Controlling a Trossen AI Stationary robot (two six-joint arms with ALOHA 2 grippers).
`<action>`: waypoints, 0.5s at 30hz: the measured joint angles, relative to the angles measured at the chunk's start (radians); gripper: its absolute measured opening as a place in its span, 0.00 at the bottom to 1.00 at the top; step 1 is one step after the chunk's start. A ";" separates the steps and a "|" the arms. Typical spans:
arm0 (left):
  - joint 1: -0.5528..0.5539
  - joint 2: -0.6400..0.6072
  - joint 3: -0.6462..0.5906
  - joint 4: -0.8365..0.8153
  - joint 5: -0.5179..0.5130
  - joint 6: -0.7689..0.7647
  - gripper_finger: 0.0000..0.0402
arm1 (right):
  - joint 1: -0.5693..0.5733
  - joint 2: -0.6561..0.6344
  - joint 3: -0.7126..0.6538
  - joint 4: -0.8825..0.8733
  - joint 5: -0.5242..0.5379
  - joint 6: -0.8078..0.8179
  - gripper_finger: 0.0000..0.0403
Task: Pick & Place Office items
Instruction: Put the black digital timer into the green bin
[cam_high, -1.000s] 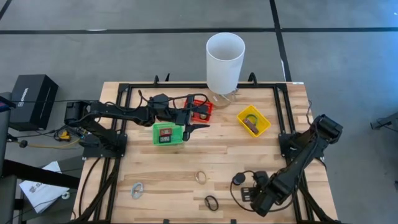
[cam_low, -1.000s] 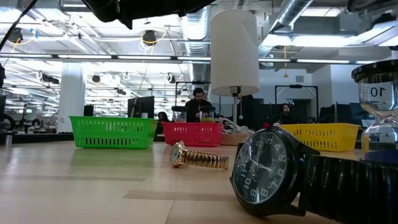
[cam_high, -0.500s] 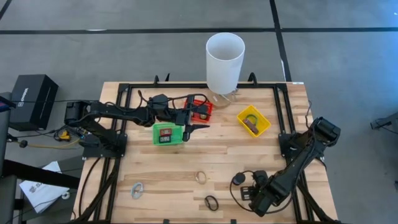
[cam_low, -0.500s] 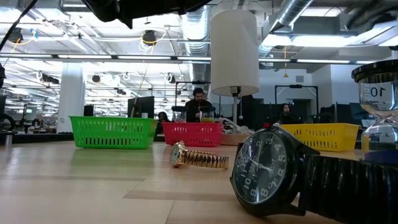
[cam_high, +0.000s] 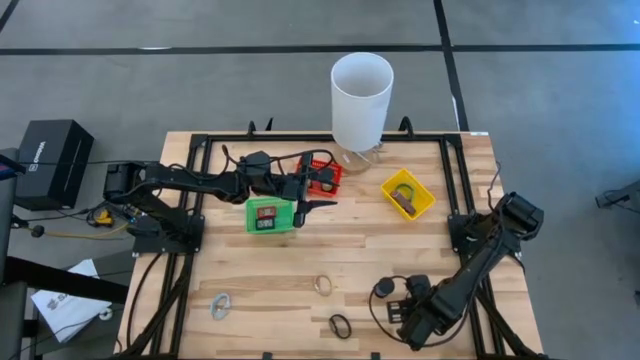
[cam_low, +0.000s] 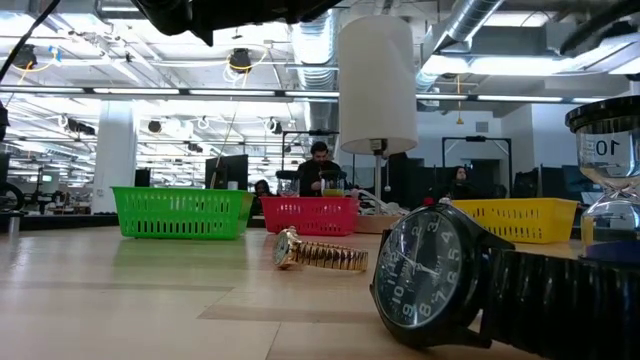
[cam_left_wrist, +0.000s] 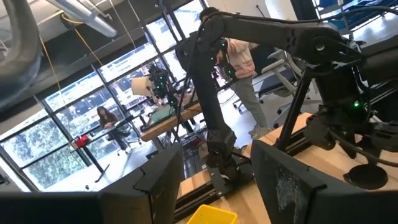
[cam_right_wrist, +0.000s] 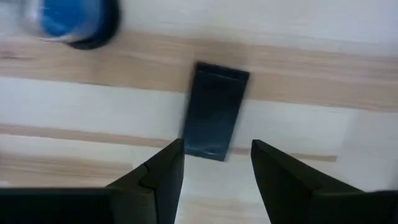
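The right gripper (cam_right_wrist: 211, 163) hung low over the near right part of the counter (cam_high: 400, 255), fingers (cam_right_wrist: 158, 171) parted and holding nothing. In the right wrist view a small black rectangular piece (cam_right_wrist: 214, 109) lay flat on the wood just ahead of the fingertips, about in line with the gap between them. Its long axis ran roughly along the reach of the fingers, so the fingers would close across its short sides. A blue-topped round object (cam_right_wrist: 74, 22) sat well off to one side.

The right arm was clearly the nearer one. The left gripper (cam_high: 318, 203) hovered by the green basket (cam_high: 268, 215) and red basket (cam_high: 322, 175), fingers (cam_left_wrist: 163, 180) likewise apart and empty.

Judgement: a short advance and descent should bracket the piece.
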 joint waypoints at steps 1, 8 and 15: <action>0.000 0.000 0.000 0.001 0.000 0.000 0.46 | 0.005 0.000 0.001 0.000 0.000 0.005 0.44; 0.000 0.000 0.000 0.007 0.000 0.001 0.46 | -0.012 0.033 -0.005 0.013 0.002 0.014 0.44; 0.000 0.000 0.000 0.007 0.000 -0.002 0.46 | -0.016 0.051 -0.005 0.030 -0.001 0.015 0.44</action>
